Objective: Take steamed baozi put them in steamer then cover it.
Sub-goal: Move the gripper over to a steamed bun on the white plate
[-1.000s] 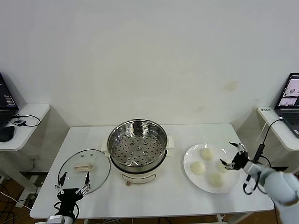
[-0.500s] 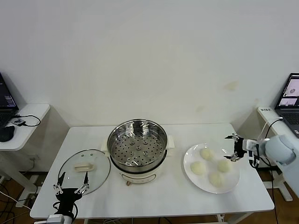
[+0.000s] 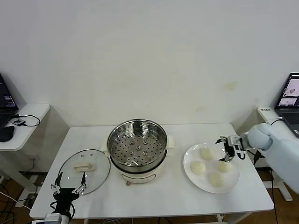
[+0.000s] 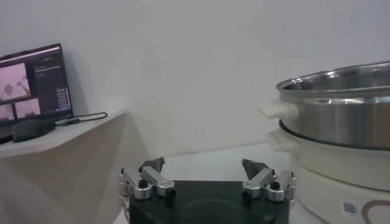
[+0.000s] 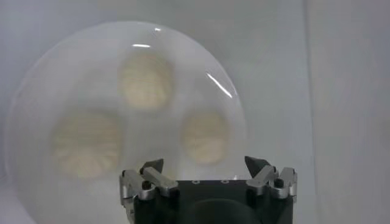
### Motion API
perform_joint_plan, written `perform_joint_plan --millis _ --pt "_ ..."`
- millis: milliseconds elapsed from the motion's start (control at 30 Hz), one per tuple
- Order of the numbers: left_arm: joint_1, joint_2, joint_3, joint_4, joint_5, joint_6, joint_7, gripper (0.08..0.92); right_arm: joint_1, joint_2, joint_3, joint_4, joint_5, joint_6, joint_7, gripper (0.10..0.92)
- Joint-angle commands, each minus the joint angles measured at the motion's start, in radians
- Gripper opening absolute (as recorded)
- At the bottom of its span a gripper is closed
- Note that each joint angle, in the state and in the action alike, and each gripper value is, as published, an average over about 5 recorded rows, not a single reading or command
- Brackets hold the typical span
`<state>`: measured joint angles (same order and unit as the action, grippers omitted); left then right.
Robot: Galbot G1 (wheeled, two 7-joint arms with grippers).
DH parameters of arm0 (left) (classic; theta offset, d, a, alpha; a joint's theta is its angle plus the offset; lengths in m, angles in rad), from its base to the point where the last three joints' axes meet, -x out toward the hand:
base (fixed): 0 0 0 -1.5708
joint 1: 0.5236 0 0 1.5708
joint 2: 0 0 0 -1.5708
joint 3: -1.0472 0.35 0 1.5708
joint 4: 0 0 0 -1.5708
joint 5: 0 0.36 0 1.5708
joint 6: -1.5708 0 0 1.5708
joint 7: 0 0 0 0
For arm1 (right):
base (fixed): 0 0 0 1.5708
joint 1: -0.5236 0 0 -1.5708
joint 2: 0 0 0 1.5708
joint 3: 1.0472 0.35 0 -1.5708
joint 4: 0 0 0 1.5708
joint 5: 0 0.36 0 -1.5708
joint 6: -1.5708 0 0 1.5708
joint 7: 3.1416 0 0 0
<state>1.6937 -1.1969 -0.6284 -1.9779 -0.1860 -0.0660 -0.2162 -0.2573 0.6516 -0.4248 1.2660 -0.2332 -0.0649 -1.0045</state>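
Four pale baozi lie on a white plate [image 3: 188,161] at the table's right: one far [image 3: 207,152], one left [image 3: 198,167], one right [image 3: 224,166], one near [image 3: 216,178]. The shiny steamer [image 3: 137,148] stands empty at the table's middle, its perforated tray showing. My right gripper [image 3: 227,148] is open and empty, just above the plate's far right, over the right baozi. In the right wrist view my right gripper [image 5: 207,170] looks down on three baozi [image 5: 206,137], [image 5: 146,79], [image 5: 85,143]. My left gripper [image 3: 68,189] is open and empty at the table's front left edge.
A glass lid [image 3: 84,164] with a cream handle lies flat left of the steamer. The left wrist view shows the steamer's side [image 4: 341,115] and my left gripper [image 4: 204,173]. Side desks with laptops [image 3: 289,100] stand beyond both table ends.
My right gripper moved from the plate's right rim leftward and farther, ending over the plate's far right. My left gripper shifted a little at the front left.
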Motion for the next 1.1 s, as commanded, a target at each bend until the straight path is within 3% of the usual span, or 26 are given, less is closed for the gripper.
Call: perform_joint_plan --millis 33,700,1100 --pt "-0.001 0.003 -0.002 0.001 -0.001 0.000 0.001 0.823 0.121 0.096 -0.169 -0.115 -0.055 0.026 -0.027 0.823" --pt "-0.004 0.009 -0.015 0.004 -0.003 -0.005 0.001 0.823 0.111 0.185 -0.151 -0.258 -0.152 0.054 0.026 0.821" --pt "-0.008 0.014 -0.012 0.005 -0.001 -0.007 0.002 0.823 0.098 0.212 -0.142 -0.270 -0.138 0.051 0.039 0.730"
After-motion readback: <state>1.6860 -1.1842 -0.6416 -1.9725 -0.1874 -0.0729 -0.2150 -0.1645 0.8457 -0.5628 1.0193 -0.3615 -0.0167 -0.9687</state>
